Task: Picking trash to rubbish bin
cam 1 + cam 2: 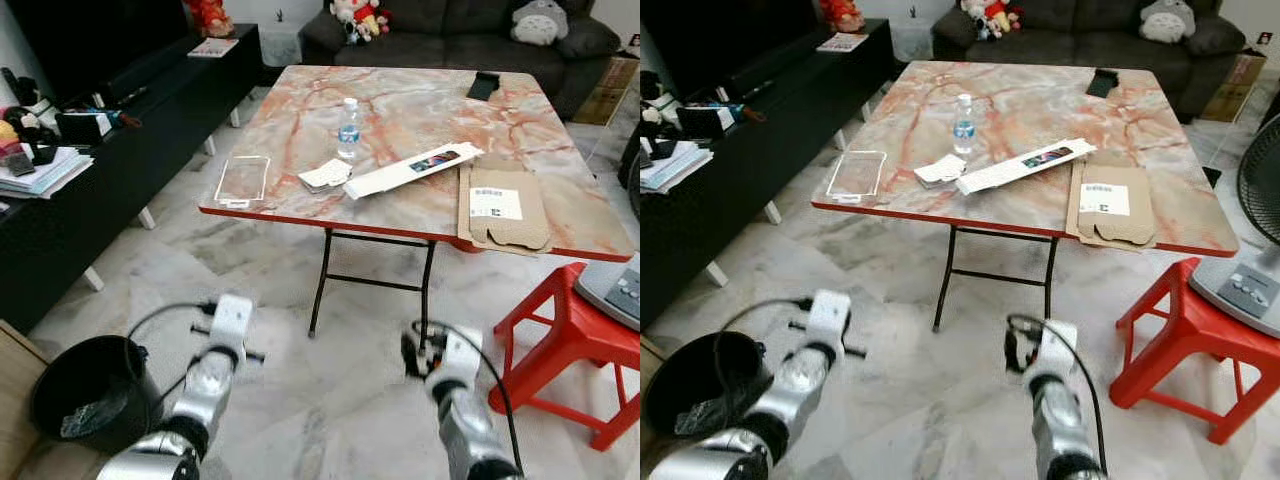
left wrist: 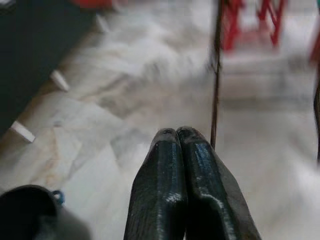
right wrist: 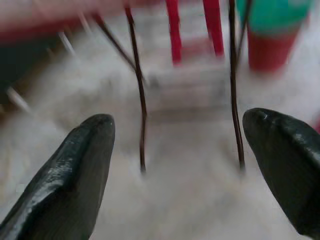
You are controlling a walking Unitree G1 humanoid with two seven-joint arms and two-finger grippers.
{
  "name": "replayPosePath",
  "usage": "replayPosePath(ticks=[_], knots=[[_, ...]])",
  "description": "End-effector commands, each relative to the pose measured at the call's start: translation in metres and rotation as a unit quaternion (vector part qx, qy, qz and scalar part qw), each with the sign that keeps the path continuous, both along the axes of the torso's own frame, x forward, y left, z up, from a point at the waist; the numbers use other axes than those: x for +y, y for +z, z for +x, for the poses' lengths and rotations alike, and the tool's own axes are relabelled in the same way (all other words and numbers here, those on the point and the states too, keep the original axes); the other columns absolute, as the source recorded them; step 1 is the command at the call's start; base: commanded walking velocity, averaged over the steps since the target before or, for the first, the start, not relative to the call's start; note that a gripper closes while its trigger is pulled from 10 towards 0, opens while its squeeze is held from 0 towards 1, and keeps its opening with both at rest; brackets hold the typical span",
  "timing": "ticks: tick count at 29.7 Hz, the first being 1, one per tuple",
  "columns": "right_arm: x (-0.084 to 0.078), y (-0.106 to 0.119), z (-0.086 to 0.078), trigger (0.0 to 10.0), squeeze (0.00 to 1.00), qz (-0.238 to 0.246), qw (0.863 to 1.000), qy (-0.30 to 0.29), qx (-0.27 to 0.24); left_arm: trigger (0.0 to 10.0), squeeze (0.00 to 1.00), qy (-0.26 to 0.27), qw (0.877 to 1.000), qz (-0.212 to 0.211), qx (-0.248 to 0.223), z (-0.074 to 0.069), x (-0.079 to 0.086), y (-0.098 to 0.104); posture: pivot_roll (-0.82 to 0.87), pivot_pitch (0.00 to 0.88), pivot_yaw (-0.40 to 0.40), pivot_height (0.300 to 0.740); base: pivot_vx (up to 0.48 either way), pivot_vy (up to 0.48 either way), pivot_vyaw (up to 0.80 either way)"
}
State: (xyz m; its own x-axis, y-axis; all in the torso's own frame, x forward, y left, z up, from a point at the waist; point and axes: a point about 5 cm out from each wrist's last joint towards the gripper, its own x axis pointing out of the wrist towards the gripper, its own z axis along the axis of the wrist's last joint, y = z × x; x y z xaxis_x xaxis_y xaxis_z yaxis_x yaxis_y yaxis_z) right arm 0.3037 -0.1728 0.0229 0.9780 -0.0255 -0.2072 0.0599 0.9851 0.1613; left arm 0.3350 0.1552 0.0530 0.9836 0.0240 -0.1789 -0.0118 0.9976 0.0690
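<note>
— Why so low, both arms? Held ahead over the floor, well short of the table point(image 1: 300, 100), nothing carried. Trash up top: flat cardboard sleeve point(image 1: 503, 208) overhanging the near edge, long white box point(image 1: 412, 169) beside it, water bottle point(image 1: 348, 129), crumpled paper point(image 1: 325, 176), clear tray point(image 1: 243, 180). Black bin point(image 1: 85, 392) down at the left, just beside the left arm.

— And from the wrists? Left gripper point(image 2: 176, 132): fingers pressed together, empty, bin rim at the corner. Right gripper point(image 3: 177, 135): fingers spread wide, empty, facing table legs and red stool point(image 3: 192, 25). Blurred, though; probably walking in.
</note>
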Motion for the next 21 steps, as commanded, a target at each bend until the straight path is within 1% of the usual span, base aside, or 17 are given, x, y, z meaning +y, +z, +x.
replayPosePath(ticks=[1,3,4,5,7,10,11,12,14,16,18,21], knots=[[0.003,0.023,0.015,10.0,0.0,-0.007,0.998,0.007,-0.058,10.0,0.0,0.022,0.999,-0.039,-0.029,0.007,0.003,0.012,-0.06,0.0,0.012,0.74,0.0,0.0,0.0],[0.005,0.041,0.025,10.0,0.0,-0.021,0.995,0.013,-0.098,10.0,0.0,0.017,0.997,-0.044,-0.064,0.013,-0.002,0.027,-0.06,0.0,0.012,0.74,0.0,0.0,0.0],[0.01,0.06,0.034,10.0,0.0,-0.023,0.99,0.017,-0.137,10.0,0.0,0.008,0.994,-0.037,-0.101,0.02,-0.008,0.043,-0.06,0.0,0.017,0.74,0.0,0.0,0.0],[0.012,0.067,0.037,10.0,0.0,-0.019,0.988,0.017,-0.15,10.0,0.0,0.004,0.993,-0.031,-0.116,0.022,-0.011,0.049,-0.06,0.0,0.017,0.74,0.0,0.0,0.0],[0.016,0.079,0.042,10.0,0.0,-0.021,0.984,0.021,-0.175,10.0,0.0,-0.002,0.99,-0.004,-0.144,0.025,-0.016,0.06,-0.06,0.0,0.02,0.74,0.0,0.0,0.0],[0.028,0.094,0.047,10.0,0.0,-0.016,0.978,0.033,-0.206,10.0,0.0,-0.015,0.981,0.028,-0.192,0.03,-0.024,0.079,-0.07,0.0,0.021,0.74,0.0,0.0,0.0],[0.035,0.098,0.049,10.0,0.0,-0.015,0.976,0.038,-0.214,10.0,0.0,-0.029,0.978,0.04,-0.205,0.031,-0.029,0.085,-0.07,0.0,0.028,0.74,0.0,0.0,0.0],[0.035,0.098,0.049,10.0,0.0,-0.015,0.976,0.038,-0.214,10.0,0.0,-0.029,0.978,0.04,-0.205,0.031,-0.029,0.085,-0.07,0.0,0.028,0.74,0.0,0.0,0.0],[0.049,0.103,0.051,10.0,0.0,-0.006,0.975,0.056,-0.216,10.0,0.0,-0.042,0.974,0.054,-0.215,0.034,-0.031,0.092,-0.07,0.0,0.033,0.74,0.0,0.0,0.0],[0.053,0.106,0.052,10.0,0.0,0.0,0.974,0.057,-0.219,10.0,0.0,-0.041,0.973,0.061,-0.221,0.035,-0.03,0.095,-0.06,0.0,0.035,0.74,0.0,0.0,0.0],[0.054,0.108,0.053,10.0,0.0,0.018,0.974,0.049,-0.22,10.0,0.0,-0.043,0.971,0.07,-0.225,0.035,-0.028,0.097,-0.06,0.0,0.034,0.74,0.0,0.0,-0.8],[0.054,0.109,0.053,10.0,0.0,0.025,0.974,0.043,-0.22,10.0,0.0,-0.041,0.97,0.077,-0.229,0.035,-0.027,0.097,-0.06,0.0,0.034,0.74,0.0,0.0,-0.8]])
